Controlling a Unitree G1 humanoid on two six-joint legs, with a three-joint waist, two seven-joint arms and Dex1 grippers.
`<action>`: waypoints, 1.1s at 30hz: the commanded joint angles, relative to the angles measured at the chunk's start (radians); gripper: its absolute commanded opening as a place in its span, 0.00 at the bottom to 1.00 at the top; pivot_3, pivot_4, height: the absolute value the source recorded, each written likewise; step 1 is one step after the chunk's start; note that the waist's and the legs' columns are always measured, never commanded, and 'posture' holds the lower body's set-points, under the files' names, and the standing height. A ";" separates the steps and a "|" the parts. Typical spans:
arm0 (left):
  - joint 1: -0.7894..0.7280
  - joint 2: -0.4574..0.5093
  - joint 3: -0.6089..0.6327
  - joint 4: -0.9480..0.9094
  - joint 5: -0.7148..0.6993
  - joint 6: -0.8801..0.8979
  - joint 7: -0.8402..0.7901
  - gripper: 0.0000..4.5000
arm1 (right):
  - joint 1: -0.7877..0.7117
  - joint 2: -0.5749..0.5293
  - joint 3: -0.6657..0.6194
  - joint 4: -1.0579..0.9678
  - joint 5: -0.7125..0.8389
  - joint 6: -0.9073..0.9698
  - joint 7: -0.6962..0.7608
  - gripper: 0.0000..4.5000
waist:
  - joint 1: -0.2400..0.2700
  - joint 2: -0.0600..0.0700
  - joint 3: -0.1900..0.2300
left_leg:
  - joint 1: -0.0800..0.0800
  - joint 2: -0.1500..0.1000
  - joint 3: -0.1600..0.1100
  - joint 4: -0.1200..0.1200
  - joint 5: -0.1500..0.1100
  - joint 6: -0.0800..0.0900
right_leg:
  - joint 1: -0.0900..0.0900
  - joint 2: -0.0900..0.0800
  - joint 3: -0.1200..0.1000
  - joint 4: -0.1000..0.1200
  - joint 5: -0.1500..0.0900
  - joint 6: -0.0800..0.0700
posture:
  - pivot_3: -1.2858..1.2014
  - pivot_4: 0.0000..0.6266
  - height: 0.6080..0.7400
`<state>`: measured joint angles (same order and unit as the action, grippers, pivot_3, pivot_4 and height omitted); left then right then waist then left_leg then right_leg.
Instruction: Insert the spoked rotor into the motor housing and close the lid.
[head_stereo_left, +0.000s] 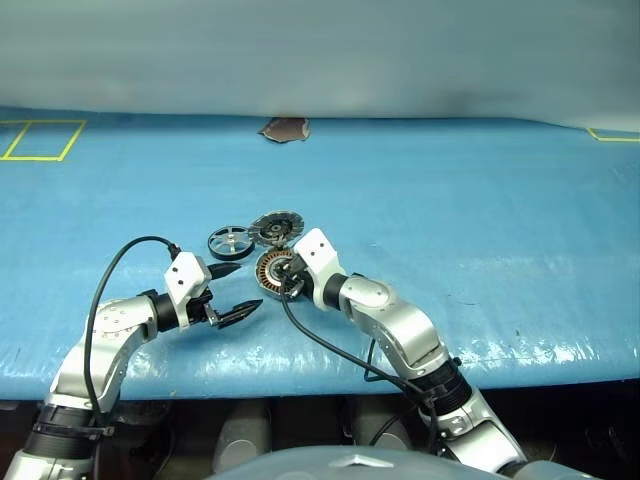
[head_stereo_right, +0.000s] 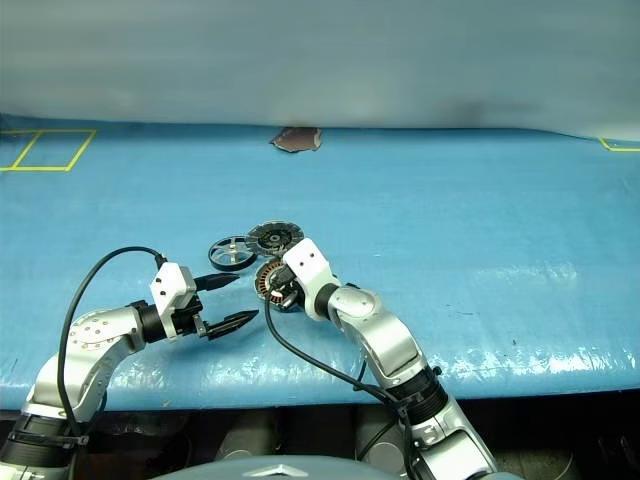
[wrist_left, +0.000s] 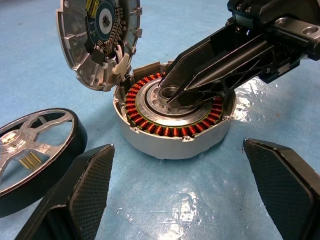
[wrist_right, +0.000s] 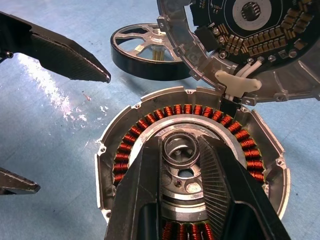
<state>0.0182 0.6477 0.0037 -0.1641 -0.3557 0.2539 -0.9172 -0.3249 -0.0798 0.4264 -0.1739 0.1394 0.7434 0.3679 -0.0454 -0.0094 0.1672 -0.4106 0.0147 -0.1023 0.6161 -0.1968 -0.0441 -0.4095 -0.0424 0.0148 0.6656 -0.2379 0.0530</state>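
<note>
The motor housing (head_stereo_left: 270, 268) lies on the blue table, its copper windings (wrist_right: 120, 145) ringing a silvery centre. Its hinged lid (head_stereo_left: 277, 228) stands open behind it, segmented inner face (wrist_left: 97, 40) showing. The spoked rotor (head_stereo_left: 230, 241) lies flat on the table just left of the lid, dark-rimmed with silver spokes (wrist_left: 35, 145). My right gripper (wrist_right: 180, 142) reaches down into the housing, its fingers closed on either side of the central hub ring. My left gripper (head_stereo_left: 250, 285) hovers open, left of the housing and in front of the rotor, holding nothing.
The table is covered with a blue sheet (head_stereo_left: 450, 220). A brown patch (head_stereo_left: 285, 129) lies at its far edge and a yellow taped square (head_stereo_left: 42, 140) marks the far left. Both arms reach in across the front edge (head_stereo_left: 300, 385).
</note>
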 joint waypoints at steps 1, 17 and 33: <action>-0.007 0.003 0.018 -0.035 -0.004 -0.018 -0.002 1.00 | 0.010 0.000 0.001 -0.034 -0.002 -0.006 0.005 0.16 | 0.000 0.000 0.000 | 0.000 0.000 0.000 0.000 0.000 0.000 | 0.000 0.000 0.000 0.000 0.000 0.000 | 0.52 0.24 1.00; -0.012 -0.002 0.013 -0.024 0.003 -0.027 0.001 1.00 | 0.014 -0.001 -0.005 -0.068 -0.001 -0.010 0.024 0.16 | 0.000 0.000 0.000 | 0.000 0.000 0.000 0.000 0.000 0.000 | 0.000 0.000 0.000 0.000 0.000 0.000 | 0.52 0.24 1.00; -0.009 -0.005 0.017 -0.021 0.008 -0.035 0.007 1.00 | -0.002 0.013 -0.019 -0.017 -0.016 -0.034 0.010 0.16 | 0.000 0.000 0.000 | 0.000 0.000 0.000 0.000 0.000 0.000 | 0.000 0.000 0.000 0.000 0.000 0.000 | 0.52 0.24 1.00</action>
<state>0.0152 0.6414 0.0036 -0.1640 -0.3527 0.2371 -0.9150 -0.3116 -0.0773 0.4215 -0.1773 0.1234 0.7287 0.3781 -0.0458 -0.0094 0.1672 -0.4104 0.0148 -0.1023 0.6162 -0.1968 -0.0441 -0.4094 -0.0424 0.0148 0.6658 -0.2378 0.0529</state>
